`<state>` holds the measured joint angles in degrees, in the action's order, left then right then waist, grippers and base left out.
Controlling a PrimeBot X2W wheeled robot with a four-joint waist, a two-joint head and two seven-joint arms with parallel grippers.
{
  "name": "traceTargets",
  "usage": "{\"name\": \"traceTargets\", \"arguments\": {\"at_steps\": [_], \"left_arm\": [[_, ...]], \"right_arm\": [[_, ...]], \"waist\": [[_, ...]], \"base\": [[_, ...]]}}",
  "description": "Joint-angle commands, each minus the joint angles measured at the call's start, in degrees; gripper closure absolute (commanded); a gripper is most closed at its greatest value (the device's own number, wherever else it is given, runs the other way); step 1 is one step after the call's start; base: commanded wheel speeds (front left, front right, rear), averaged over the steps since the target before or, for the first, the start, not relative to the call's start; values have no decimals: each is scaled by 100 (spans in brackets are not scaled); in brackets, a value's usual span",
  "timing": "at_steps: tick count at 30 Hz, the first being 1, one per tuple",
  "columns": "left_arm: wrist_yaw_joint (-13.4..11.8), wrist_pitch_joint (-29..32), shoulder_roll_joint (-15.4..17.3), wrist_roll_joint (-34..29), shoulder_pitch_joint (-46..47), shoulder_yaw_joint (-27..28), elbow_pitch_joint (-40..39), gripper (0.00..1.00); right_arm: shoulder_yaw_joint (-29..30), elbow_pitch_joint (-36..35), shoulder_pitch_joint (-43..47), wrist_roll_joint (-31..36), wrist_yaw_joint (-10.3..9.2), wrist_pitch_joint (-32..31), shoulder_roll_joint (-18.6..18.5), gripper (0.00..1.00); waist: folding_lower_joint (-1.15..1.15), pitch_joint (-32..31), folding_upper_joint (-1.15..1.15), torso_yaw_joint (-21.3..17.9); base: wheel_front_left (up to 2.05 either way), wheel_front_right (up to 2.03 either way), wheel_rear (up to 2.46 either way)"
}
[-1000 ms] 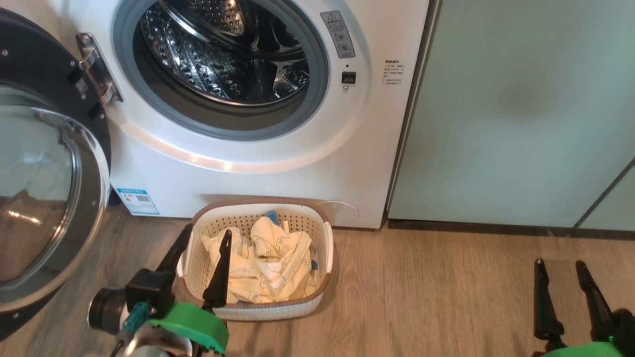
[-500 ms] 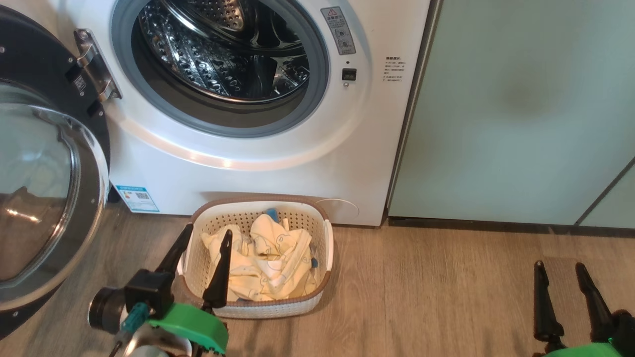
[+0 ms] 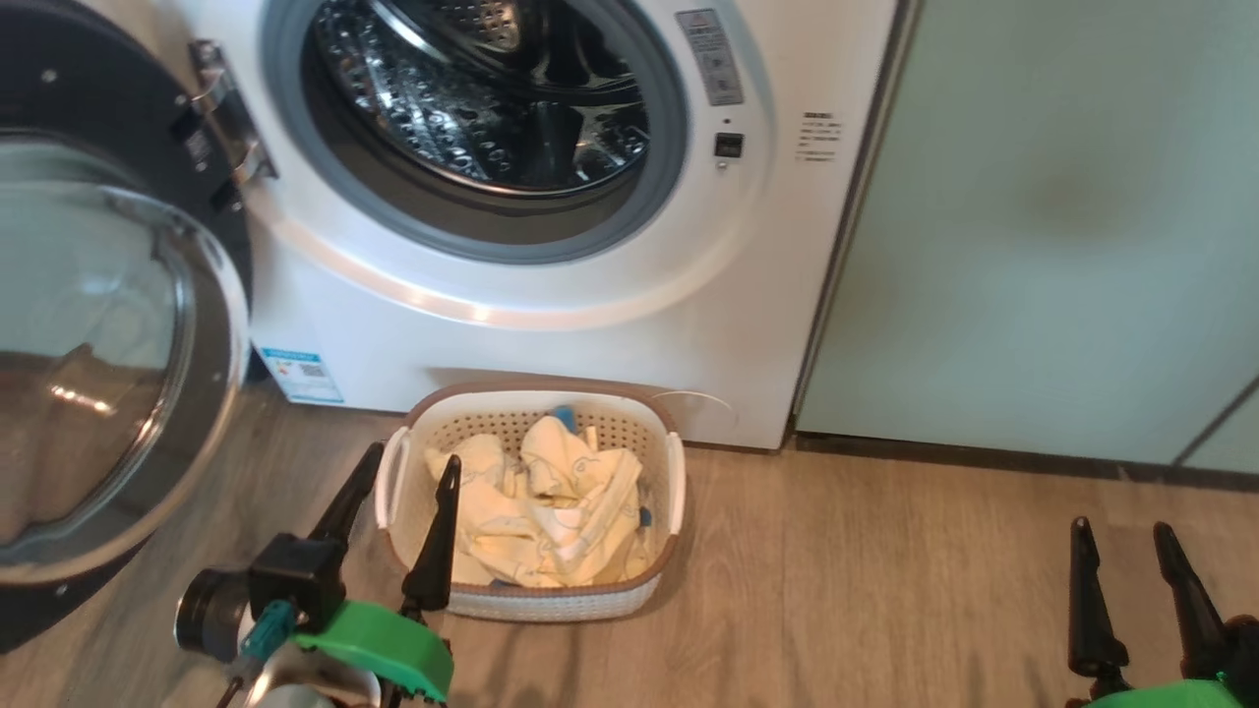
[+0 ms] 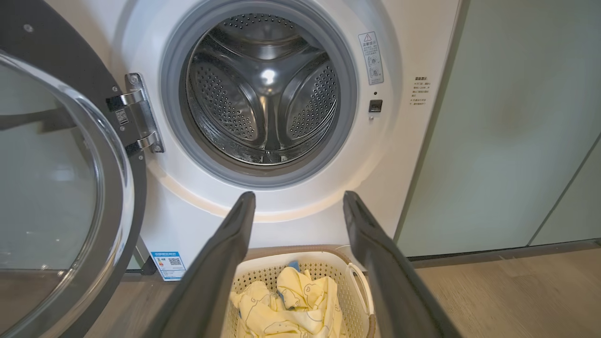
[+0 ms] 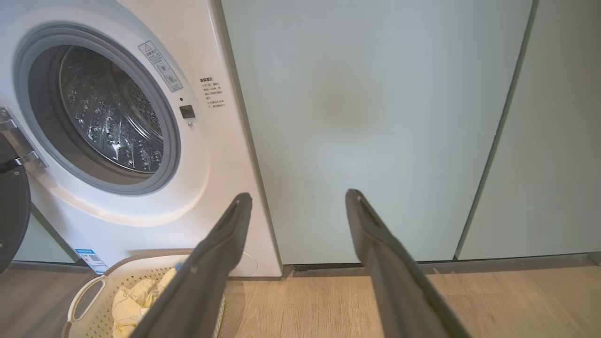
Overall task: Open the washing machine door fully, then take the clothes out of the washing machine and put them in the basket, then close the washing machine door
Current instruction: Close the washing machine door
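While both jaws stand released, swinging the left pair toward the black-rimmed round glass door (image 3: 108, 344) could snag the cream perforated plastic basket (image 3: 531, 391) alongside, spilling its pale yellow cloth garment (image 3: 556, 511).

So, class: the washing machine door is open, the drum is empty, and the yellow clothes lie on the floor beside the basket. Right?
One slip: the clothes lie inside the basket, not on the floor beside it; the head view shows this. The washing machine door is open and the drum empty.
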<state>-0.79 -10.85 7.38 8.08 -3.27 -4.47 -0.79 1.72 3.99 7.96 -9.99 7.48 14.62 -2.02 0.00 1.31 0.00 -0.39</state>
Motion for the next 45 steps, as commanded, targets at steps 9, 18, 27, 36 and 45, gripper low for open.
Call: {"name": "traceTargets", "arguments": {"at_steps": [9,18,27,36,45], "left_arm": [[-73,-76,112,-5,330,96,-174,0],[-127,-61,155,36,227,108,-191,0],[-180,-26,186,81,145,109,-237,0],[-221,-6,215,114,97,91,-272,0],[-250,-37,220,138,97,56,-277,0]], "right_arm": [[-85,-219,-144,70,1,38,-86,0],[-132,-175,-117,52,1,38,-86,0],[-196,-131,-141,29,1,38,-86,0],[-248,-87,-139,18,1,38,-86,0],[-281,-77,-152,33,1,38,-86,0]], "waist": [[0,23,0,1034],[0,-58,0,2039],[0,-108,0,2609],[0,-133,0,2701],[0,-117,0,2642]], "base": [[0,0,0],[0,0,0],[0,0,0],[0,0,0],[0,0,0]]}}
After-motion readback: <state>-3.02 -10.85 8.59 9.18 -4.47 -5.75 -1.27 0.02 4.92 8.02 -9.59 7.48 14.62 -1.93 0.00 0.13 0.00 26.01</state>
